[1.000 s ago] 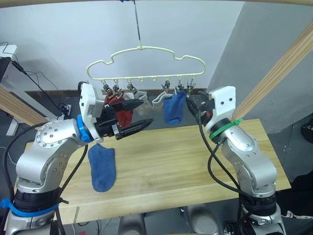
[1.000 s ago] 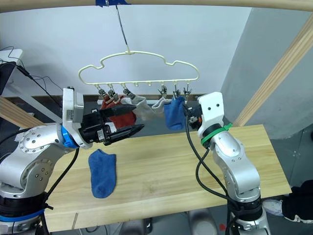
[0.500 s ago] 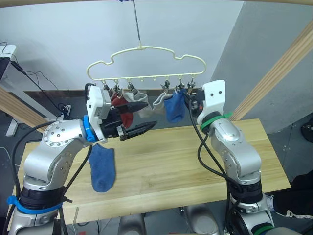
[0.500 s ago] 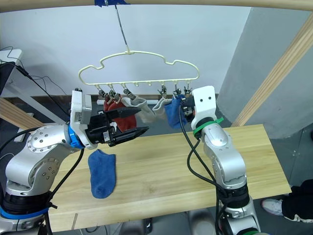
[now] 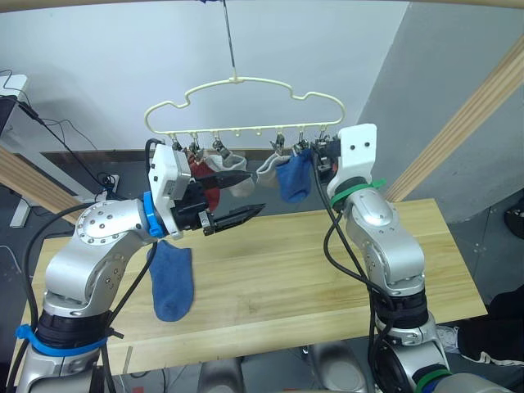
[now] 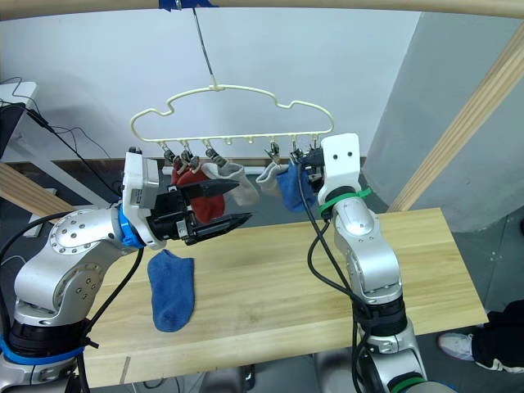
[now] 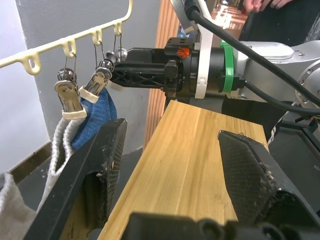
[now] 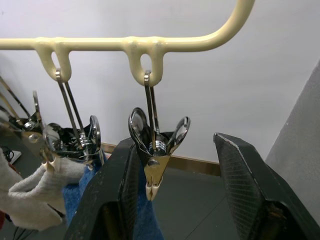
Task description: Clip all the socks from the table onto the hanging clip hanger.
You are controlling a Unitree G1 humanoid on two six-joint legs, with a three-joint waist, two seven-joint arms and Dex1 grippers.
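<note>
With both tools released, the right tool [image 8: 175, 195] should squeeze the empty clip [image 8: 156, 150] at its 12 o'clock squarely.

The hanger [image 5: 246, 106] is thin wire with a smooth cream coating of soft sheen; its clips [image 8: 156, 155] are bright, glossy metal with pale tips, and its hook [image 5: 230, 45] is bare grey metal. The hanging socks are soft matt knit: blue [image 5: 293, 178], light grey [image 5: 237, 176] and rust red [image 5: 205, 184]. Another blue sock [image 5: 170, 278] lies on the table [image 5: 327, 262], equally fuzzy and dull. The table is light wood with visible grain and a faint satin finish. The left gripper's fingers [image 7: 107, 165] are black with rough, textured pads; the right gripper's fingers [image 8: 250, 185] are matt black too.
</note>
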